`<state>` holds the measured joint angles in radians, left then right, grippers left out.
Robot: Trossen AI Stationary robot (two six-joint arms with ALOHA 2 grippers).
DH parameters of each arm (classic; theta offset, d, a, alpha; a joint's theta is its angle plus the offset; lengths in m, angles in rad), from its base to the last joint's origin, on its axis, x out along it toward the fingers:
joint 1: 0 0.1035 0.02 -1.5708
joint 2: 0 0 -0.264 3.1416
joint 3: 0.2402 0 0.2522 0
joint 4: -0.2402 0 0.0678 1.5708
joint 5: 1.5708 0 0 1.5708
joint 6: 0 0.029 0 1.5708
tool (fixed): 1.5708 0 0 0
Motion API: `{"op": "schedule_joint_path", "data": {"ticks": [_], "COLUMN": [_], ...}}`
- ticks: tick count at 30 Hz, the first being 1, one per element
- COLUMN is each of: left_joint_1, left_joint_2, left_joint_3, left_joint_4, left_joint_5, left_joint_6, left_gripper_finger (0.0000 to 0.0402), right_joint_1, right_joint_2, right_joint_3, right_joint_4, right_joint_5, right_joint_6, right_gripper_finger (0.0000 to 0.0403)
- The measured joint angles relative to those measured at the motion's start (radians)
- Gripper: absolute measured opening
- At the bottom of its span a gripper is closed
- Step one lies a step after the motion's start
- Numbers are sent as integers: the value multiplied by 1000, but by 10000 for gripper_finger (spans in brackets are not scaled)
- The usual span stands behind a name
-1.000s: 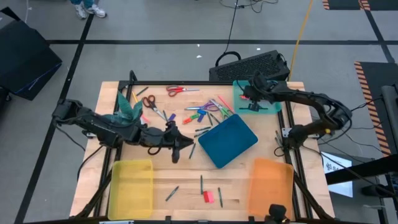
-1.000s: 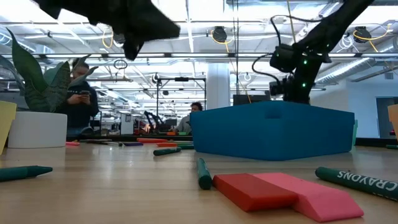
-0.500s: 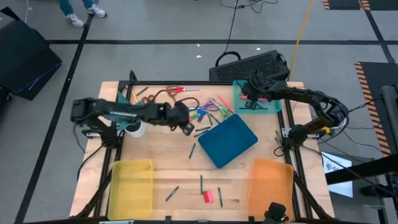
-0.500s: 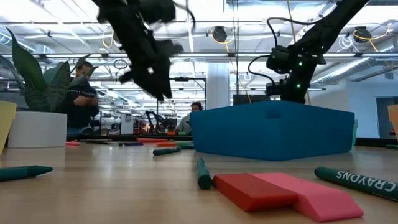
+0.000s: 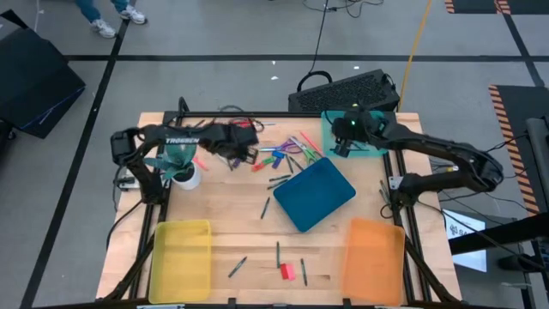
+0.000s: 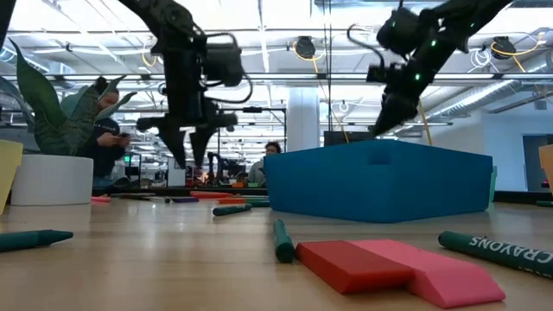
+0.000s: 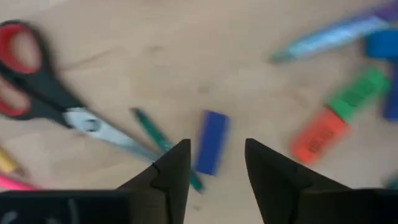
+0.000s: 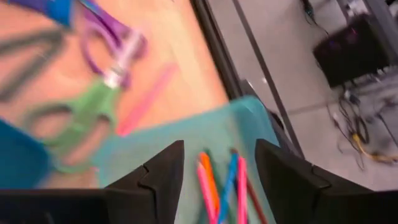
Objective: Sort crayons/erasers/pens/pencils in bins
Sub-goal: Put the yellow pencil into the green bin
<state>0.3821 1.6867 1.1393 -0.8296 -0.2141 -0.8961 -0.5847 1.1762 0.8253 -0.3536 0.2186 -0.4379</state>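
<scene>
Left wrist view shows you the left claw (image 7: 214, 163) parted and empty above a blue eraser (image 7: 211, 142); your right claw (image 8: 219, 167) gapes, empty, over the teal bin (image 8: 186, 134).

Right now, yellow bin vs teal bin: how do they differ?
The yellow bin lies at the table's near left and looks empty; the teal bin lies at the far right and holds pens. The right end effector hovers open over the teal one. Both are translucent trays.

Bright overhead room lighting, soft shadows; both wrist views motion-blurred.
</scene>
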Motion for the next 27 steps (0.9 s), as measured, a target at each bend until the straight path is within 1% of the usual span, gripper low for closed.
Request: {"op": "schedule_joint_path", "data": {"ticks": [4,7,13,16,20,23,27], "left_joint_1": [131,235,419,505,570,588,599], "left_joint_2": [0,0,0,0,0,0,0], "left_joint_3": [0,16,44,42,28,18,-31], "left_joint_4": [-35,-107,-236,-255,-257,-254,-239], "left_joint_5": [13,23,36,60,70,19,6], "left_joint_6": [4,16,52,73,78,86,69], "left_gripper_finger": [136,129,127,127,127,127,127], "right_joint_1": [74,129,226,268,316,343,371], "right_joint_2": [-45,-63,-72,-72,-72,-72,-72], "right_joint_3": [0,0,0,0,0,0,0], "right_joint_4": [2,6,3,-4,-31,-52,-61], "right_joint_5": [-41,-40,-39,-39,-38,-38,-37], "right_joint_6": [34,36,84,84,85,86,86], "right_gripper_finger": [190,190,190,190,190,190,190]}}
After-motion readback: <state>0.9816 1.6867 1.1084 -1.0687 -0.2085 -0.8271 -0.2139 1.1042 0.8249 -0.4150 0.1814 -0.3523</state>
